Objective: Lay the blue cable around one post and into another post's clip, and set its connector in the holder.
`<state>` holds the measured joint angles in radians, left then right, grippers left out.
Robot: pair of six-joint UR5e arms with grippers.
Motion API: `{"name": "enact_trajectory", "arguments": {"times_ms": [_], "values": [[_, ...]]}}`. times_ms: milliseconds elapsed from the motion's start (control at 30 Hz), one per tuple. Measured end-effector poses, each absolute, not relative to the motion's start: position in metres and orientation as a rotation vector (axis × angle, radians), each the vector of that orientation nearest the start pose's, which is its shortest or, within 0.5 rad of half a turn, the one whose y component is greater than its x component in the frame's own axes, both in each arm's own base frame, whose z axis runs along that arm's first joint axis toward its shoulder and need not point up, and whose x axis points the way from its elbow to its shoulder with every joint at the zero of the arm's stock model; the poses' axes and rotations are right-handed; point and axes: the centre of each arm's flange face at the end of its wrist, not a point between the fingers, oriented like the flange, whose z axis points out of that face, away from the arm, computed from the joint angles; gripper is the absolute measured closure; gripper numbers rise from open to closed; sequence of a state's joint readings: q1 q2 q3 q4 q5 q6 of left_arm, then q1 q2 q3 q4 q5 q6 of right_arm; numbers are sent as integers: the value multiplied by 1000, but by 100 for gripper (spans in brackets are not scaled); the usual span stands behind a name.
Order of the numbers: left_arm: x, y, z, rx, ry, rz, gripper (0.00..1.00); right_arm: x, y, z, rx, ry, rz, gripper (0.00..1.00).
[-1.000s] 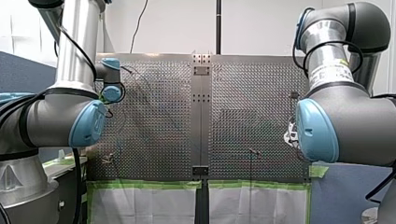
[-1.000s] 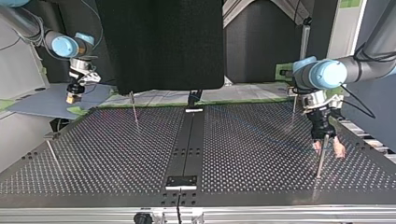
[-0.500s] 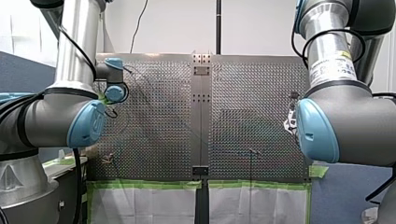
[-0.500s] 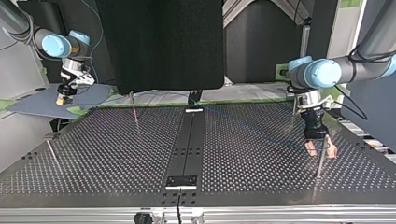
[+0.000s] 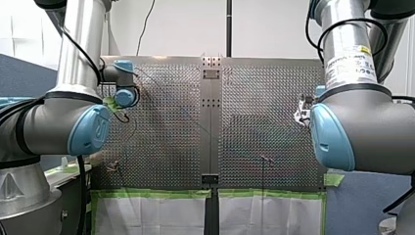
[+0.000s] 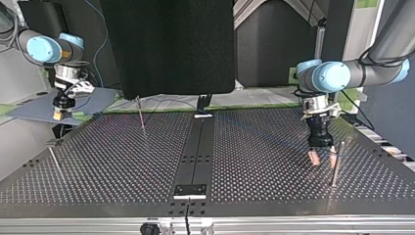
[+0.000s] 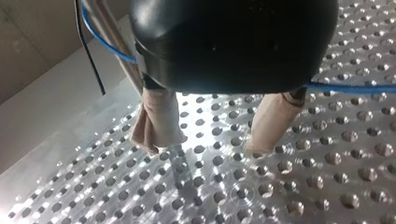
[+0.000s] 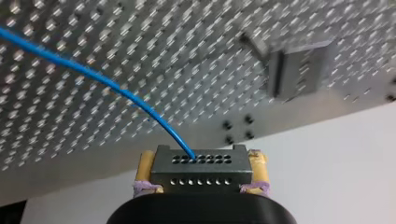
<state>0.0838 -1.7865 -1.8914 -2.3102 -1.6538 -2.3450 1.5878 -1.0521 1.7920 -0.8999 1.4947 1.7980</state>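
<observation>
Metal post (image 6: 336, 166) (thin) beside left tool (image 6: 322, 157)

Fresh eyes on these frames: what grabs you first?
My right end effector, at the top view's far left, clamps a dark connector with the blue cable trailing from it. My left end effector hangs open over the perforated table, beside a thin post.
</observation>
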Motion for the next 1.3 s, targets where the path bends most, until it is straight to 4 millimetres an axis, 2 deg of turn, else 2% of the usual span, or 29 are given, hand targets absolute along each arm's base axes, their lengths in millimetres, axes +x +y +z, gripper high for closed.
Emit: {"name": "enact_trajectory", "arguments": {"times_ms": [433,833,967,1300], "values": [[561,-79,311,-608,1145,-537,0,157,-606,253,1059,-1106,1519,100],[560,-78,311,-620,1142,-527,0,148,-587,308,973,-1058,1523,100],[560,-78,311,-620,1142,-527,0,146,-586,305,987,-1070,1495,100],[560,-78,311,-621,1142,-528,0,146,-599,265,1028,-1084,1460,100]]}}
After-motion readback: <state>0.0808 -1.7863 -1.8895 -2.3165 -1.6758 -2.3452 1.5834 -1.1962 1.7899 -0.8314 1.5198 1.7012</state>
